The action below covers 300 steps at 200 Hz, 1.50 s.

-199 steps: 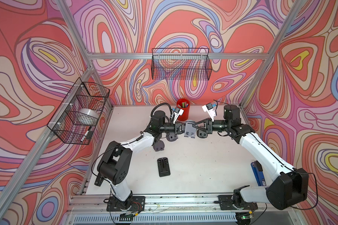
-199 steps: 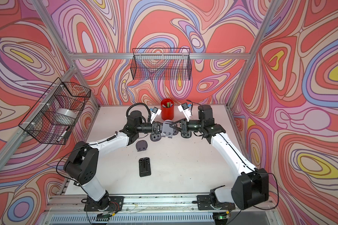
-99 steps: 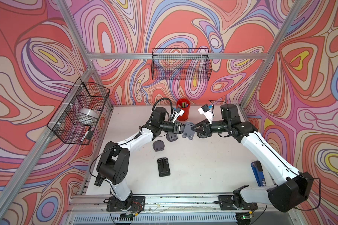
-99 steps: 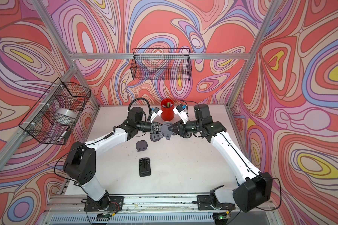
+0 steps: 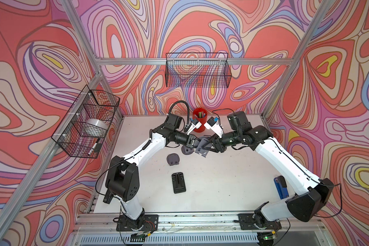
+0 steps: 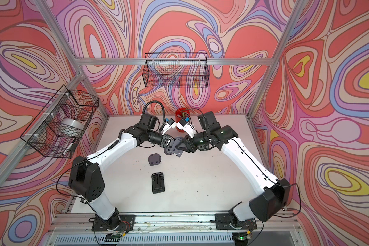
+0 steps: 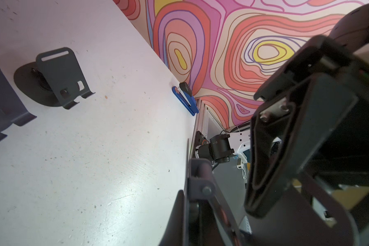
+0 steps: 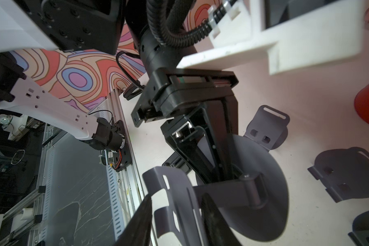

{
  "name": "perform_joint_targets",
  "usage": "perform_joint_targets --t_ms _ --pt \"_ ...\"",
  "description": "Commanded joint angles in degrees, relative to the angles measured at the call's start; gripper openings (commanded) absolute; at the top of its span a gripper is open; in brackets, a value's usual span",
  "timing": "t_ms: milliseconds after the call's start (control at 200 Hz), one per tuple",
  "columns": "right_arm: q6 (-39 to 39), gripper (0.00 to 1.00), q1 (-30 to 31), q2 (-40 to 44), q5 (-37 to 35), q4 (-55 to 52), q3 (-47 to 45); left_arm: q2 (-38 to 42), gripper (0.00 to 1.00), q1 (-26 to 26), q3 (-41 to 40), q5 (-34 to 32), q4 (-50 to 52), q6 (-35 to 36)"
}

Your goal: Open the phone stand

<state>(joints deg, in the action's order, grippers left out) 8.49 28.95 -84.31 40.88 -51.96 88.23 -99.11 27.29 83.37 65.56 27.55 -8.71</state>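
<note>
**A:** Where do we find the phone stand (image 5: 202, 147)?

**B:** Just in front of the red cup (image 5: 195, 116), on the side nearer our arm bases. We hold it up off the bench (image 5: 222, 181), between our two arms.

**A:** Which pincer has it?

**B:** Our left pincer (image 5: 195, 143) is clenched on the stand's round base. The right wrist view shows it pinching the disc at its edge.

**A:** And our right pincer (image 5: 209, 146)?

**B:** Its jaws stand parted, one on each side of the cradle plate. We cannot tell whether either touches the plate.

**A:** Is the stand folded flat?

**B:** No. The plate is angled away from the base on its hinged arm.

**A:** What else lies by the cup?

**B:** A grey folded stand (image 5: 173, 159) lies farther out from the cup, toward our left arm. A black stand (image 5: 178, 182) lies flat, farther out still.
</note>
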Motion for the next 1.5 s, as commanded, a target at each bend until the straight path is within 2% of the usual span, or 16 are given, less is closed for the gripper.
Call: perform_joint_targets --t_ms 0,286,451,641,952,1082,1182,1242,1317,1498 --pt "2.4 0.37 1.8 -1.2 0.2 -2.6 3.3 -1.3 0.0 0.2 1.4 -2.1 6.9 4.7" --pt "5.3 0.12 5.2 -4.0 -6.8 -8.2 6.1 -2.2 0.0 -0.3 1.5 -2.9 6.2 2.8" --pt "6.3 0.05 5.7 -3.8 -10.4 -9.8 6.1 -2.6 0.0 -1.1 1.0 -3.0 5.5 1.5" --pt "7.7 0.0 6.2 -3.8 -14.4 -11.7 6.3 -2.6 0.0 -1.7 -0.2 -2.7 4.0 -0.2" --pt "8.3 0.01 9.1 -5.4 -20.4 -13.6 7.4 -2.8 0.0 -1.9 -0.9 -3.0 2.9 -1.9" --pt "7.3 0.12 9.4 -5.3 -21.2 -12.4 7.3 -2.4 0.0 -1.9 -2.5 -3.2 -0.5 -4.2" --pt "5.7 0.31 9.4 -4.2 -20.9 -10.3 6.7 -1.6 0.0 -1.8 -5.5 -3.3 -6.9 -8.0" --pt "4.5 0.48 9.4 -3.0 -21.3 -8.8 6.3 -0.7 0.0 -1.7 -8.5 -4.4 -13.0 -11.9" --pt "2.6 0.6 9.3 -0.9 -21.7 -6.7 5.8 0.5 0.0 -1.2 -12.3 -6.9 -21.1 -15.6" --pt "-4.3 0.68 8.6 5.1 -27.1 -1.5 3.8 0.6 0.0 4.0 -21.7 -15.3 -43.0 -25.2"
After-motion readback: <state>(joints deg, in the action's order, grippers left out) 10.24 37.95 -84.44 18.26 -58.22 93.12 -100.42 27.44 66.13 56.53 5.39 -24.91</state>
